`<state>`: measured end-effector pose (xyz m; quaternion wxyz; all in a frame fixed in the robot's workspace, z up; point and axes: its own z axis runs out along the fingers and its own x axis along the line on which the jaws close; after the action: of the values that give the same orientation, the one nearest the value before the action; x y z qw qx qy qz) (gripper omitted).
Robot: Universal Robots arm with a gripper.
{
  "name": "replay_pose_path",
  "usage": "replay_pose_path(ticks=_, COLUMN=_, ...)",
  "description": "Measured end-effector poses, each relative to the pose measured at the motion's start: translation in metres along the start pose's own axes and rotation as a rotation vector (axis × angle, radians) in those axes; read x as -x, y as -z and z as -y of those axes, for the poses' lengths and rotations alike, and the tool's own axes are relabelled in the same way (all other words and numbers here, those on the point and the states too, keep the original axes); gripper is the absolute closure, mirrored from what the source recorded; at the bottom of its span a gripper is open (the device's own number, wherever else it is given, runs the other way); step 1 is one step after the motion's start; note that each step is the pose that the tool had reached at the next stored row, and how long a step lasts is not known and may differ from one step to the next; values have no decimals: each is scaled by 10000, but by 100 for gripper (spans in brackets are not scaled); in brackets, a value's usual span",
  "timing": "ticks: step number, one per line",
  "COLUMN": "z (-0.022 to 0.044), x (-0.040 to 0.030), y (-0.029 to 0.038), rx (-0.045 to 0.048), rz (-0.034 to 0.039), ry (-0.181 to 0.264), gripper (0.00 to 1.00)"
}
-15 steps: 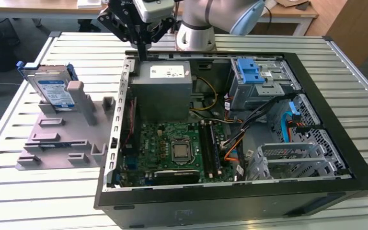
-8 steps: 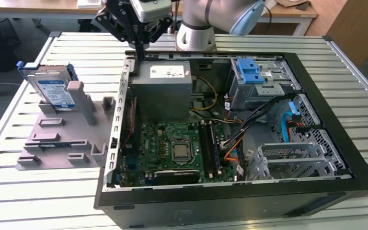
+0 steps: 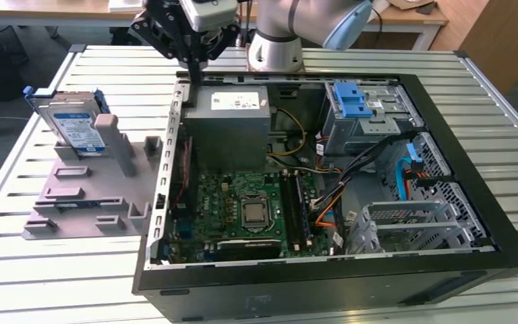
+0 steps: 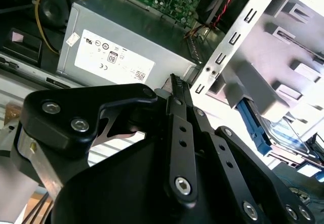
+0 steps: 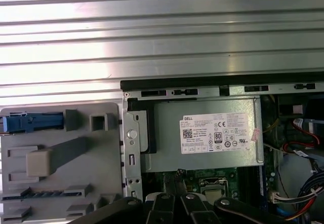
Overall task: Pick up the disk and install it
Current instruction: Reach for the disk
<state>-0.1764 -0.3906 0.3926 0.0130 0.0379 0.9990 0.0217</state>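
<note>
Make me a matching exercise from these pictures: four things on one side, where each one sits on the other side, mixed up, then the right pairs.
Things
1. disk
2. power supply box
3. gripper
4. grey stand

Places
A. inside the open computer case, in a corner
B. flat on the table, to the exterior view's left of the case
C. propped on edge in the grey stand
D. over the case's edge, shut and empty

Pairs: 1-C, 2-A, 3-D, 4-B
</note>
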Motion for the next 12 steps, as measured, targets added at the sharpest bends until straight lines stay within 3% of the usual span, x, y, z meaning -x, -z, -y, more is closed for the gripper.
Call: replay_pose_path(ticks=12, z=0, x=-34, y=0, rx=0, rz=0, ry=0, gripper=89)
